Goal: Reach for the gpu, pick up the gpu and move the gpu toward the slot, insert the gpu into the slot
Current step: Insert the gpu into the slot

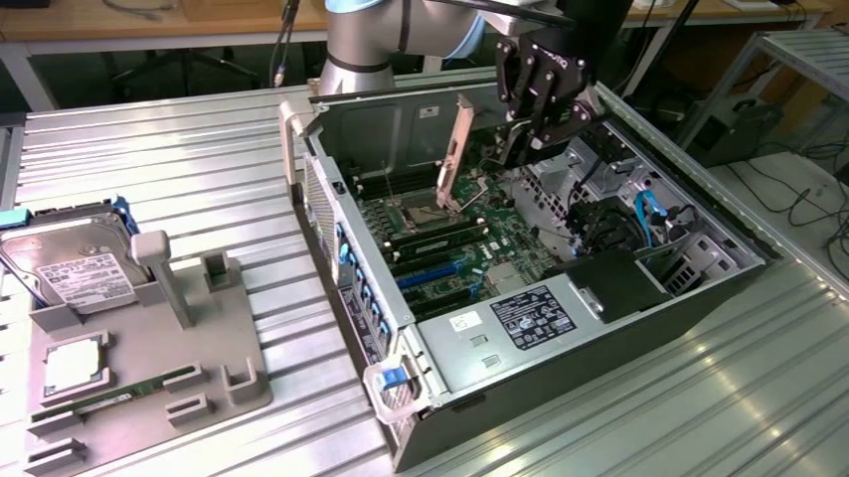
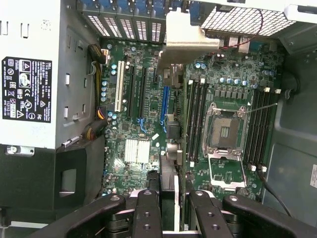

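In the exterior view, the gripper (image 1: 531,139) hangs over the open computer case (image 1: 531,328) on the ribbed metal tabletop (image 1: 173,149), its jaws pinching the gpu (image 1: 458,154), which stands upright on edge above the green motherboard (image 1: 464,248). In the wrist view, the gripper (image 2: 168,208) grips the card edge-on; the gpu (image 2: 171,148) lies just beside the slot (image 2: 164,106), its bracket toward the case's rear grille (image 2: 129,25).

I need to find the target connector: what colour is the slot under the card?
Blue; the slot shows best in the wrist view.
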Controlling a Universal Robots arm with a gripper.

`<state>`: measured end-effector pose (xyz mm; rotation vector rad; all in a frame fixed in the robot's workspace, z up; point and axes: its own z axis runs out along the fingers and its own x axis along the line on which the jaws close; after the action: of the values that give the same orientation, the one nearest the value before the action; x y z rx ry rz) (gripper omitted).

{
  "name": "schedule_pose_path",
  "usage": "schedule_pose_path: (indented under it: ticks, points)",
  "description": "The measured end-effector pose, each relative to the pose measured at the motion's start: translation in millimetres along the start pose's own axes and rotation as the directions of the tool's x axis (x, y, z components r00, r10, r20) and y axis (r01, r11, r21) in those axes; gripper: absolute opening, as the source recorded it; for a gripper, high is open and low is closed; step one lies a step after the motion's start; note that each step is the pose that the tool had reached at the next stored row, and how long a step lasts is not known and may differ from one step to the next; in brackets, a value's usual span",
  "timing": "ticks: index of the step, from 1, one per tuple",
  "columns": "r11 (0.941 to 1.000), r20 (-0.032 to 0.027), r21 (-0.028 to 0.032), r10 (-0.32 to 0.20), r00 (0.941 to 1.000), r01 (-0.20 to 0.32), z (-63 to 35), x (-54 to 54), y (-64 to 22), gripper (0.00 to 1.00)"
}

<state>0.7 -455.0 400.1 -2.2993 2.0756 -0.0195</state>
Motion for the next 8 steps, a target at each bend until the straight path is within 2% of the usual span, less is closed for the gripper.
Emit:
schedule_pose_path:
  ticks: [8]
  points:
    - [1.0000,0.0000,0.0000,0.000,1.0000,0.000,5.0,0.1,0.2,0.27]
